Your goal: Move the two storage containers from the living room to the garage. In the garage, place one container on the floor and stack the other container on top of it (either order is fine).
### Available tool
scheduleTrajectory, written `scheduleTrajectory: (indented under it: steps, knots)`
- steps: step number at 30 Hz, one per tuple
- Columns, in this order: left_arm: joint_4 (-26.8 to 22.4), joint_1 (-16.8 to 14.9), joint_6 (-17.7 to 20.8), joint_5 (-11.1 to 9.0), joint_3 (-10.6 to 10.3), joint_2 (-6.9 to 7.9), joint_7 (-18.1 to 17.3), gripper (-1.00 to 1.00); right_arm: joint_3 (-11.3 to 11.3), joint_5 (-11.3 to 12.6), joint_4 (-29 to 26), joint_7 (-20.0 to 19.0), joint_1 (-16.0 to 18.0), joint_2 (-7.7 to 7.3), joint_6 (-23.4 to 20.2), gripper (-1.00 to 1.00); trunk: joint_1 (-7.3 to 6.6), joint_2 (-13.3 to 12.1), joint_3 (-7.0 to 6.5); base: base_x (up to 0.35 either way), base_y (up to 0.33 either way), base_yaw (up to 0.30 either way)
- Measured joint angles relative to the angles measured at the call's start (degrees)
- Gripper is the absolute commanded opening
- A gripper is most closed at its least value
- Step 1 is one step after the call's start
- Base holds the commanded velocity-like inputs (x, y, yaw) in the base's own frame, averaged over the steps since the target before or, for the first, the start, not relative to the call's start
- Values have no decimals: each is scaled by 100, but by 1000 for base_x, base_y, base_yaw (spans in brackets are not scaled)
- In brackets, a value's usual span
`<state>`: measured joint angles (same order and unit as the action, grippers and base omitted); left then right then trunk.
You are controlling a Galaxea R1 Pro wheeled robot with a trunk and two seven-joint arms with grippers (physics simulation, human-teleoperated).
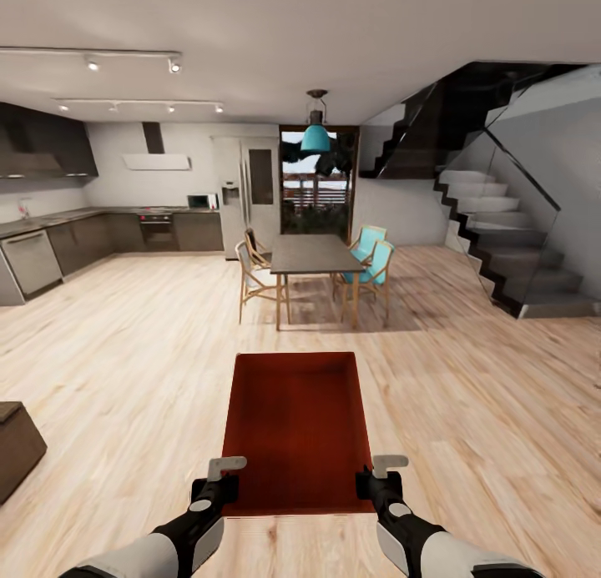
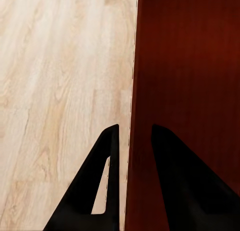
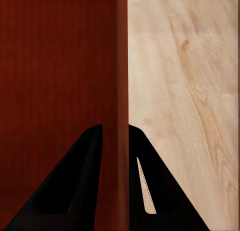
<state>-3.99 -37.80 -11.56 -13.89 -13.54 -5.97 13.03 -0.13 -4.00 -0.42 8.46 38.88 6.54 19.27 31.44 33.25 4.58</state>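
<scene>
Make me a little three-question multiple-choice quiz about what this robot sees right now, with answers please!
1. Where is the storage container?
A. on the dining table
B. between the two grippers, in front of the robot
C. on the staircase

2. How many teal chairs stand at the dining table?
A. two
B. none
C. five

3. How does the left gripper meet the container?
A. hanging open far away from it
B. resting flat under its base
C. one finger on each side of its thin wall

Answers:
1 B, it sits between the left gripper and the right gripper.
2 A, two teal chairs show on one side.
3 C, the wall runs between its fingers.
</scene>
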Motion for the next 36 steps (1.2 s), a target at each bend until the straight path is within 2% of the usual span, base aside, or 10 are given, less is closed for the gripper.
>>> scheduleTrajectory:
  steps: [11, 36]
  knots:
    - [-3, 0, 1, 10, 4, 0, 0, -100, -3, 2, 2, 0, 0, 0, 7, -100, 0, 0, 4, 321, 0, -40]
    - [0, -1, 3, 5, 2, 7, -17, -100, 16, 30, 10, 5, -1, 6, 12, -100, 0, 0, 4, 321, 0, -228]
